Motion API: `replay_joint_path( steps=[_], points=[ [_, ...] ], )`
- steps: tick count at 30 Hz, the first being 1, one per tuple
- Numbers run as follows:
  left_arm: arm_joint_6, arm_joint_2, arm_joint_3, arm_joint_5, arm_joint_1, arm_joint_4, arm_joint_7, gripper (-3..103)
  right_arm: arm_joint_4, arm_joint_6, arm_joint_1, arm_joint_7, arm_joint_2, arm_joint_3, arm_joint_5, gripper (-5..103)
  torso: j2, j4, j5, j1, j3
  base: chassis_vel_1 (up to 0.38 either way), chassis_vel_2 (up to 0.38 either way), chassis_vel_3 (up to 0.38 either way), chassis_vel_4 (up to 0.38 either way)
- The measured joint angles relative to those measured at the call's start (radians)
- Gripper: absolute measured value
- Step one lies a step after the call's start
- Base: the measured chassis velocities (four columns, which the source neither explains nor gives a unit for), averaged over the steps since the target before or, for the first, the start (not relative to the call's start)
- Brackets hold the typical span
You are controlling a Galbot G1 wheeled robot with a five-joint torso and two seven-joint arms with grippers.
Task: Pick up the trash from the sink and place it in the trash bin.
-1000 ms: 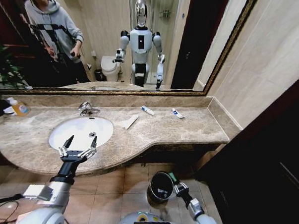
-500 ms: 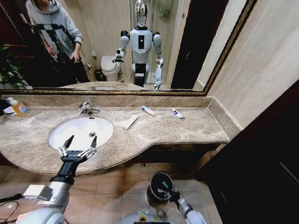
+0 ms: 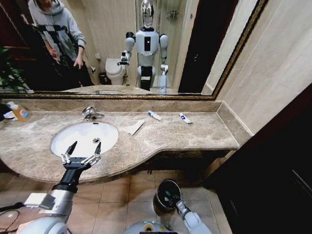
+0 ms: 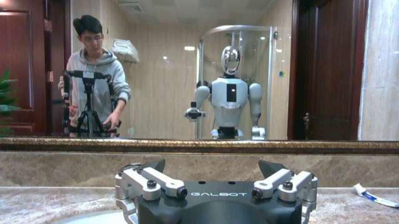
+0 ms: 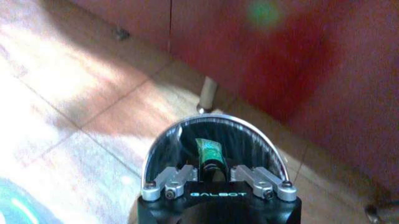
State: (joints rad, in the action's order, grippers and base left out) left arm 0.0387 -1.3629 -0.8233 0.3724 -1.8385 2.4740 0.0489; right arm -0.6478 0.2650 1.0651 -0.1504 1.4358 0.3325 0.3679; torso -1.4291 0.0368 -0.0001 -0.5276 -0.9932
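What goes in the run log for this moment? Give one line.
left gripper: open, above sink front edge | right gripper: shut on green stick, over trash bin | release: not yet

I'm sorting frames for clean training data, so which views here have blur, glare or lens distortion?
Head view: wide-lens bending, the counter and mirror frame curve, yet things stay sharp. Left wrist view: soft throughout, with the left gripper in shade against a brighter mirror. Right wrist view: blurred floor with washed-out bright patches, a green flare spot at top, and glare along the trash bin rim.

Marble counter (image 3: 186, 134): tubes (image 3: 154, 115), folded paper (image 3: 134, 128); floor (image 3: 116, 198): bin (image 3: 165, 192).
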Motion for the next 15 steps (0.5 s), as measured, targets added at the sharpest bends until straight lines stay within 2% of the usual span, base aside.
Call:
replay_joint_path(
  steps=[3,5,15],
  points=[
    [0.000,0.000,0.000,0.000,0.000,0.000,0.000,100,0.157,0.021,-0.066,0.047,0.019,0.020,0.065,21,0.000,0.0001,0.0000,0.000,0.000,0.000,0.000,0.000,0.000],
    [0.000,0.000,0.000,0.000,0.000,0.000,0.000,100,0.192,0.028,-0.080,0.060,0.024,0.021,0.070,21,0.000,0.0000,0.0000,0.000,0.000,0.000,0.000,0.000,0.000],
    [0.000,0.000,0.000,0.000,0.000,0.000,0.000,100,0.217,0.025,-0.096,0.062,0.032,0.016,0.074,21,0.000,0.0001,0.0002,0.000,0.000,0.000,0.000,0.000,0.000]
  ],
)
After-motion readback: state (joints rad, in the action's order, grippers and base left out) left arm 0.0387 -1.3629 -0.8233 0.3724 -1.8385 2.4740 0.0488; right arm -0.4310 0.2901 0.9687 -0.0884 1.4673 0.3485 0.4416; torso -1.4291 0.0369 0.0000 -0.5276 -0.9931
